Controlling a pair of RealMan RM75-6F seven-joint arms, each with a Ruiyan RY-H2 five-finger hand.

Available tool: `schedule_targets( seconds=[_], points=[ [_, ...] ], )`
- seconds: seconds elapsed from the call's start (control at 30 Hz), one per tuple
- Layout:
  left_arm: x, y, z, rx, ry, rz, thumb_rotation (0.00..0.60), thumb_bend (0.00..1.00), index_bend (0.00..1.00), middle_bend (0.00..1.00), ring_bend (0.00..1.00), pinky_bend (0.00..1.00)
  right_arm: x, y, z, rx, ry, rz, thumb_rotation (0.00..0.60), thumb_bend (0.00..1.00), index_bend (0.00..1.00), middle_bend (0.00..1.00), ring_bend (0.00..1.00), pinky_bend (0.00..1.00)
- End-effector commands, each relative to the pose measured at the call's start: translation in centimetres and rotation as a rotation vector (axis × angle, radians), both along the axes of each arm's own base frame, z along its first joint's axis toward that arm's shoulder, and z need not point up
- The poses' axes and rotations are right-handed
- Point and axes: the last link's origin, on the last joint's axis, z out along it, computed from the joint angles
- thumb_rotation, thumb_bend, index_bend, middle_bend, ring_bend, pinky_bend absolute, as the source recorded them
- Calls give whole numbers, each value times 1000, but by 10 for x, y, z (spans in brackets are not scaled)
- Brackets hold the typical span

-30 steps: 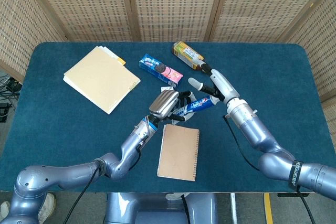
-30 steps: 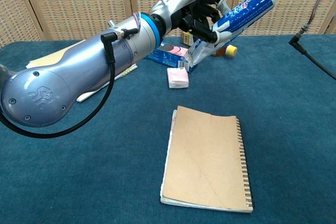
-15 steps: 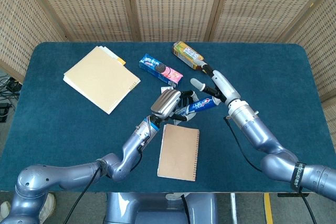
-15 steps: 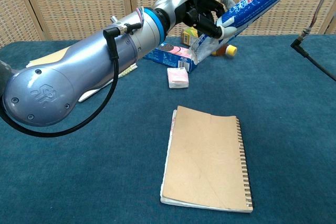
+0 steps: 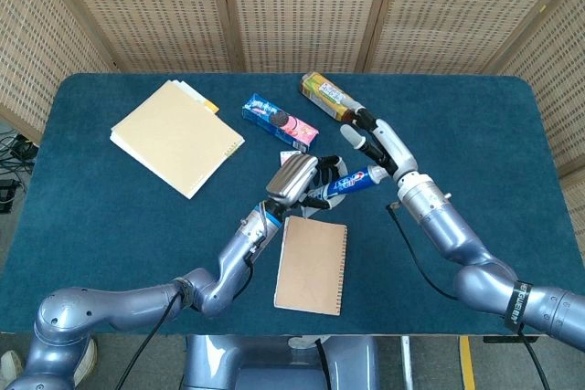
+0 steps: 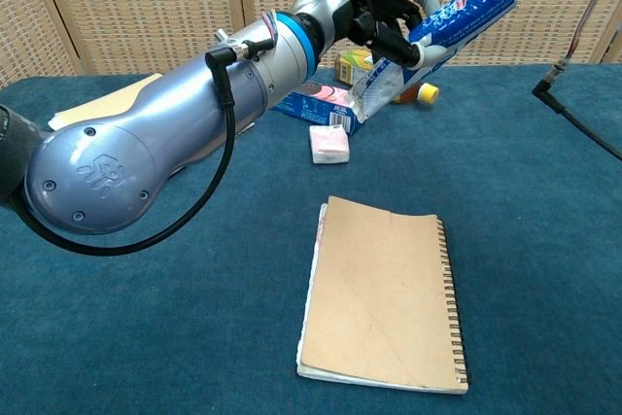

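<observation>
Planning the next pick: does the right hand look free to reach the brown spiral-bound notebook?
Probably not yet: the right hand is up at the cap end of the blue toothpaste tube that the left hand holds above the brown spiral-bound notebook.

Table: wide, covered in dark blue cloth (image 5: 119,226).
Walls: woven wicker screens (image 5: 302,6) in wooden frames on three sides.
Floor: grey, cables (image 5: 11,148) at left.
Light: even.

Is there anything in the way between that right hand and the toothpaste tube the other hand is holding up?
Nothing visible. The left hand holds the toothpaste tube in the air, and the right hand is already at its cap end.
</observation>
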Motion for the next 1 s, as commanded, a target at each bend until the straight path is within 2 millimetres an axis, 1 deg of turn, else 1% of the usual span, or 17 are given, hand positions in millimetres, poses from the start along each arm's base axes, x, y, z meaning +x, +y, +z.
schedule_targets(
  seconds=[0.03,0.53,0.77,0.87,1.0],
  points=[
    [1,0,0,0,-3,1,600,570,747,635,588,604,-1,0,0,10,-30,-14,0,0,0,0,0,0],
    [3,-1,-3,-8,-17,9,600,569,747,635,588,604,1,0,5,41,-133,-46,0,0,0,0,0,0],
    [5,-2,-6,-15,-32,19,600,569,747,635,588,604,1,0,10,70,-226,-85,0,0,0,0,0,0],
    [4,-2,-5,-12,-28,17,600,569,747,635,588,604,-1,-2,11,49,-209,-76,0,0,0,0,0,0],
    [-4,0,-2,1,-10,22,600,570,747,635,588,604,-7,-6,19,-8,-161,-62,0,0,0,0,0,0]
  ],
)
